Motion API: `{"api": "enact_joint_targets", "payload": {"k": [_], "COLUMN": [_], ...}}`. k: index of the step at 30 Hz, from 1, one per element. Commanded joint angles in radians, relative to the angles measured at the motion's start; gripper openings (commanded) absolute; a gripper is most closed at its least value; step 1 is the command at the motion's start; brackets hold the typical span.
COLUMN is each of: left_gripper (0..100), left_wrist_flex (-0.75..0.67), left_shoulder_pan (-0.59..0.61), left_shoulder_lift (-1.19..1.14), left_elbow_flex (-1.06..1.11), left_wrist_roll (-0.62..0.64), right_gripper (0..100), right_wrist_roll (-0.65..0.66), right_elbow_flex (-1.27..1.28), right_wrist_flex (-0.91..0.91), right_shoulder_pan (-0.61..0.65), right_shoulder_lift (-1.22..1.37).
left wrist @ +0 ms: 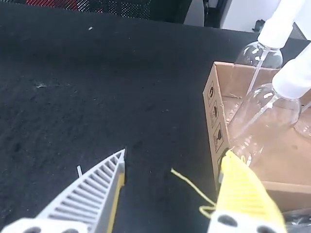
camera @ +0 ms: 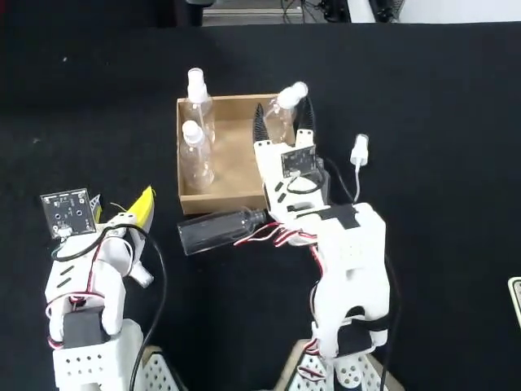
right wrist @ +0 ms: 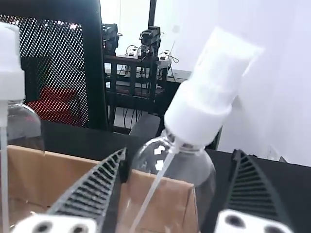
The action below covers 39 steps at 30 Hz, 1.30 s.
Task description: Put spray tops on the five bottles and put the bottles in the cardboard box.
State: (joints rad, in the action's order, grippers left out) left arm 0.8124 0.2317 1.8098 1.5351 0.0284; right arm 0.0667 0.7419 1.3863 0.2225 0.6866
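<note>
Capped bottle [camera: 278, 124]: tilted in the far right corner of the cardboard box [camera: 228, 200], top leaning right.
Right gripper [camera: 283, 107]: jaws spread either side of that bottle, reaching in from the near side; backing out toward near looks clear.
Uncapped bottle [camera: 218, 231]: lies on the worktop [camera: 423, 98] against the box's near side, long axis left-right, neck pointing right, beside the right arm.
Loose spray top [camera: 359, 151]: right of the right gripper.
Left gripper [left wrist: 175, 155]: open, empty, left of the box.

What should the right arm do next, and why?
Probably back the right tool out toward near, off the tilted capped bottle: its jaws stand open either side, and the bottle appears to sit in the cardboard box. An uncapped bottle and a loose spray top lie on the table.
</note>
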Motion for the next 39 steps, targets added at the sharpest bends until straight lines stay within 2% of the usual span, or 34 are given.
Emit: {"api": "enact_joint_targets", "payload": {"k": [1, 39], "left_gripper": [29, 29], "left_wrist_flex": [-0.008, -0.008], "left_shoulder_pan": [-0.013, -0.013], "left_shoulder_lift": [0.011, 0.012], "left_elbow_flex": [-0.013, -0.013], "left_wrist_roll": [0.006, 0.006], "right_gripper": [28.3, 28.4], "right_wrist_roll": [0.008, 0.009], "right_elbow_flex": [0.019, 0.012], "right_wrist_flex": [0.023, 0.018], "right_shoulder_pan": [0.017, 0.015], "right_shoulder_lift": [-0.010, -0.067]}}
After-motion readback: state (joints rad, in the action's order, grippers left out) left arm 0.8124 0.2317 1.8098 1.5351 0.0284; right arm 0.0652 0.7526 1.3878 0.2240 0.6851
